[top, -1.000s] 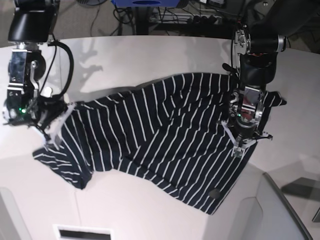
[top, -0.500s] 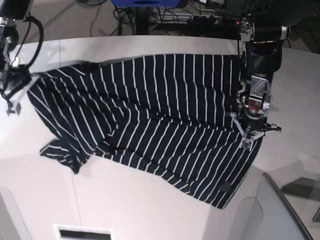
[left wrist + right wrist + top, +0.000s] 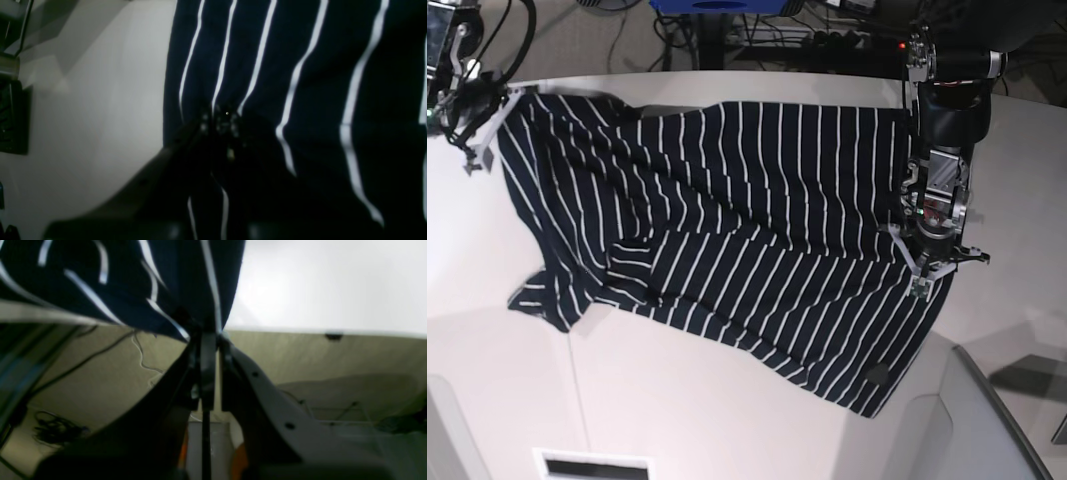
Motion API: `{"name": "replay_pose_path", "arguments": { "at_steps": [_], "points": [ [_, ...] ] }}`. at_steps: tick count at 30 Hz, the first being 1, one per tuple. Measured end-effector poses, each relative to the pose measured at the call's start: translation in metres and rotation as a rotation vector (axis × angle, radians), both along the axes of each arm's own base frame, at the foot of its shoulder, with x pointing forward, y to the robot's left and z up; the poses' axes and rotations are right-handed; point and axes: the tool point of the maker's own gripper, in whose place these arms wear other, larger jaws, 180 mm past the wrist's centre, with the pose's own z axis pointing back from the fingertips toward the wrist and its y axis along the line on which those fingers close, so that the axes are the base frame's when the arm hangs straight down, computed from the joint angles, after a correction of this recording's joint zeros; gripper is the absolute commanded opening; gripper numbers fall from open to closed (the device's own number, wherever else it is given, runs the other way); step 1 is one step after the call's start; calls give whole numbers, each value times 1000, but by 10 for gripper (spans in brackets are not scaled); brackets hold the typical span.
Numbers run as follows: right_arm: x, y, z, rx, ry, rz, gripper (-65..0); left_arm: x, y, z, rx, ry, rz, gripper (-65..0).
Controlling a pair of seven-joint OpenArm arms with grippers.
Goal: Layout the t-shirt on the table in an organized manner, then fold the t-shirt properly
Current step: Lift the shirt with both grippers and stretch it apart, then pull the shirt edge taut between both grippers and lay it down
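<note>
Dark cloth with thin white stripes covers most of the white table (image 3: 727, 420): this is the t-shirt (image 3: 747, 240), and we are in the laying-out step, with no folding begun yet. Our left pincer (image 3: 924, 268), at about 3 o'clock in the base view, is closed tight on the shirt's edge. Our right pincer (image 3: 485, 128), up near 10 o'clock, is pinched shut on a corner of the shirt, which hangs a little above the table there. We think the next move calls for pulling the two held spots apart and gently setting the cloth down flat. The shirt is spread wide but not neat. It has soft wrinkles across the middle, and a bunched-up flap sticks out near 8 o'clock. Its lowest corner points toward 5 o'clock, close to the table's edge.
</note>
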Motion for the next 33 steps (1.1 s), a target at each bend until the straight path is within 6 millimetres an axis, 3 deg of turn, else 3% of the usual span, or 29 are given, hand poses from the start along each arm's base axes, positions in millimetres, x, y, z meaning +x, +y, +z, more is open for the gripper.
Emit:
{"name": "replay_pose_path", "arguments": {
  "at_steps": [3, 5, 9, 10, 12, 15, 17, 19, 22, 25, 28, 33],
  "points": [
    [19, 2, 29, -2, -126, -12, -437, 0, 0, 0, -4, 0, 5, -650],
    [29, -16, 59, -54, -244, -83, -351, 1, 0, 1, -5, -2, 7, -650],
    [29, -50, 73, -121, -275, -201, -375, 0, 2, 6, 3, 4, 12, -650],
    [36, -51, 77, -123, -300, -203, -378, -2, 0, 8, 4, -3, 4, -650],
    [74, -44, 78, -98, -406, -146, -380, -2, -5, 18, 8, -36, -15, -650],
    [140, -16, 68, 9, -494, -10, -380, -7, -1, 34, 37, -22, 35, -650],
    [162, -16, 52, 48, -474, -11, -380, -5, -6, 54, 50, -72, 27, -650],
    [163, -20, 27, 78, -410, -54, -378, -13, -13, 63, 54, -101, 3, -650],
    [150, -19, -5, 121, -339, -90, -377, -54, -25, 37, 33, 7, -56, -650],
    [157, -19, -9, 130, -371, -87, -350, -88, -26, 14, 24, 100, -67, -650],
    [167, -12, -7, 130, -391, -39, -302, -88, -20, 19, 28, 79, -62, -650],
    [170, 2, -17, 166, -396, -33, -302, -103, 4, 17, 47, 101, 2, -650]
  ]
}}
